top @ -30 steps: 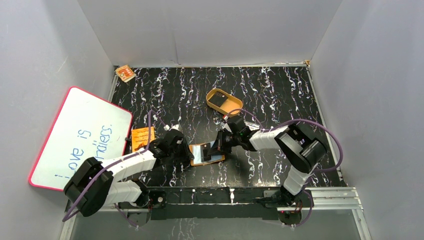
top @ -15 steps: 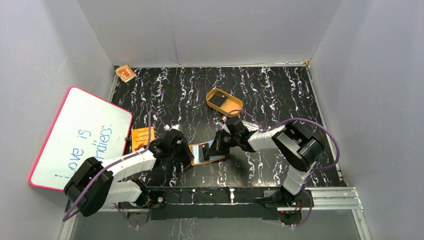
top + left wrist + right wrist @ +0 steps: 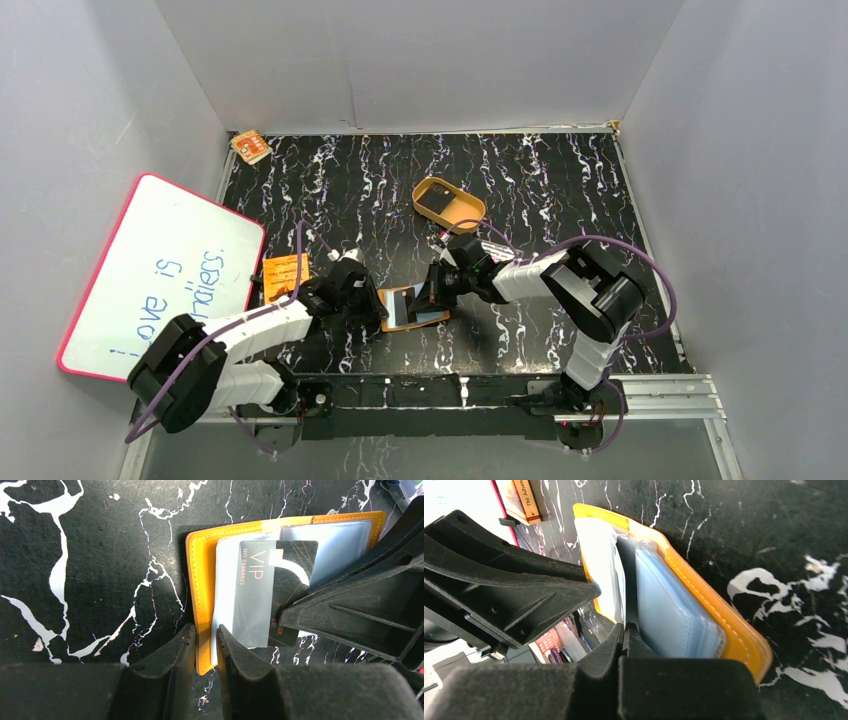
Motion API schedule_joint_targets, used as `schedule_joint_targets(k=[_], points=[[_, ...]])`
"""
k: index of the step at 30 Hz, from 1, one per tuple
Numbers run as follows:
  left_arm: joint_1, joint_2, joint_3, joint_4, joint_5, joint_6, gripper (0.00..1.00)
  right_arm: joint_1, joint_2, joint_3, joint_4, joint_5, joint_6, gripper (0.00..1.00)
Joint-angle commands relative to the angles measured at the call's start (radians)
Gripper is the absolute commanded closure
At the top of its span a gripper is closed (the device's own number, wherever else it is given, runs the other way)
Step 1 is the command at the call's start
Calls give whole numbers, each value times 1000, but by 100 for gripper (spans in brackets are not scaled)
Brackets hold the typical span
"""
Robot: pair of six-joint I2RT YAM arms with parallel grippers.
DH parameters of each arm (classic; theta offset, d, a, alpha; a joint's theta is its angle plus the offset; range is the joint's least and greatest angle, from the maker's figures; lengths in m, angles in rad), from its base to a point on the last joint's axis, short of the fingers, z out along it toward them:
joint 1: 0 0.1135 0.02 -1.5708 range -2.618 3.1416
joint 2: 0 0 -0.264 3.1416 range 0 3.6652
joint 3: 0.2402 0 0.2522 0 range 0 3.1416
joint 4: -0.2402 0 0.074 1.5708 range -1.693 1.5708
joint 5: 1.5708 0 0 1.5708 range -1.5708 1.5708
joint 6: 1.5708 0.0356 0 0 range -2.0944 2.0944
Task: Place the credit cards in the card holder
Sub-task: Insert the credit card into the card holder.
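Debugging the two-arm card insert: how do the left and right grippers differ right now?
The left gripper clamps the wallet by its orange edge; the right gripper is shut on the black card. The left gripper's jaws stand slightly apart around the cover; the right gripper's are pressed together. Both work at the open wallet, facing each other.

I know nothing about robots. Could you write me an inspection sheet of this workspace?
Surface: black marbled table, flat.
Job's things: orange wallet lies open; black card partly in its clear sleeve; second dark card lies in the tan tray.
Clutter: whiteboard, orange booklet, small orange pack in far corner.
Hands: left hand pinches the wallet's edge; right hand shut on the card.
Cables: purple cables loop along both arms.
Surroundings: plain grey walls.
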Motion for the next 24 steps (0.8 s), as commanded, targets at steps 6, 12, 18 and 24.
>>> schedule_joint_targets(k=[6, 12, 18, 24], points=[[-2, -11, 0, -71, -15, 29, 73, 36, 34, 50, -85, 3, -42, 100], [-3, -35, 16, -111, -32, 32, 54, 35, -1, 48, -99, 23, -29, 92], [-3, -59, 28, -157, -64, 40, 53, 36, -9, 68, -128, 25, -41, 69], [-3, -89, 18, -171, -99, 42, 54, 34, -33, 82, -178, 52, -69, 60]])
